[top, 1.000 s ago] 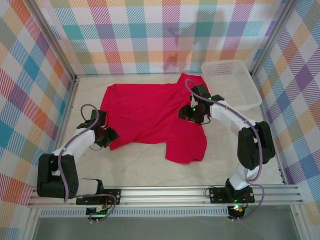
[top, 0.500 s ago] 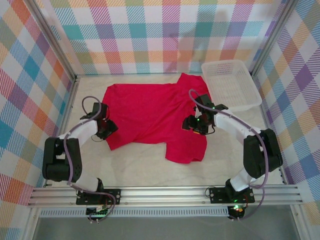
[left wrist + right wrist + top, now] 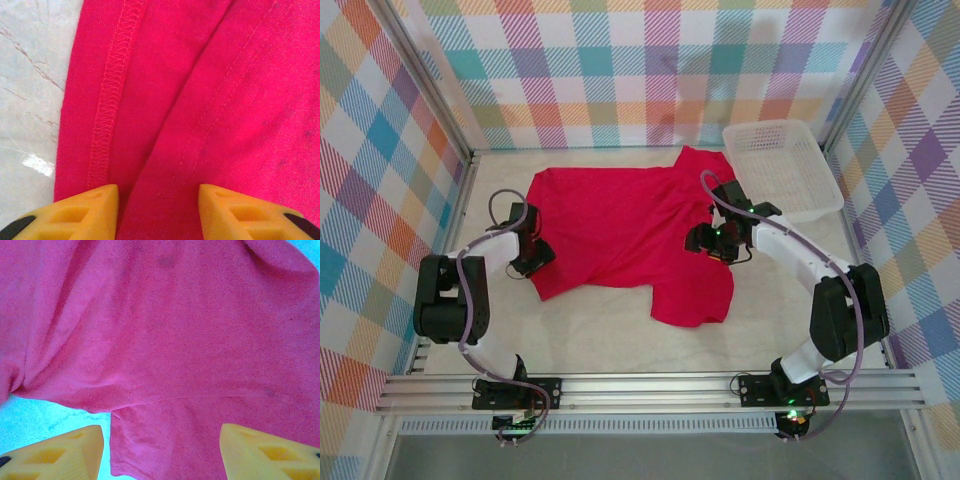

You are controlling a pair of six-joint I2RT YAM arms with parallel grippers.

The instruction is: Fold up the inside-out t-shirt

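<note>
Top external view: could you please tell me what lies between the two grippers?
The inside-out t-shirt lies there: its red fabric spans the stretch from the left gripper to the right gripper, as the top external view shows.

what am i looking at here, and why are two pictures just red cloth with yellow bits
These are two robot arms bolted at the near edge of a table. The wide picture comes from a fixed camera above and behind them: left arm on the left, right arm on the right. Between them lies a red t-shirt, rumpled, with a white basket at the far right corner. The close-ups come from a camera on each wrist, looking past its yellow fingers. The left tool is over the shirt's left edge, by a stitched seam; the right tool is over its right side. Both stand open, holding nothing.
</note>
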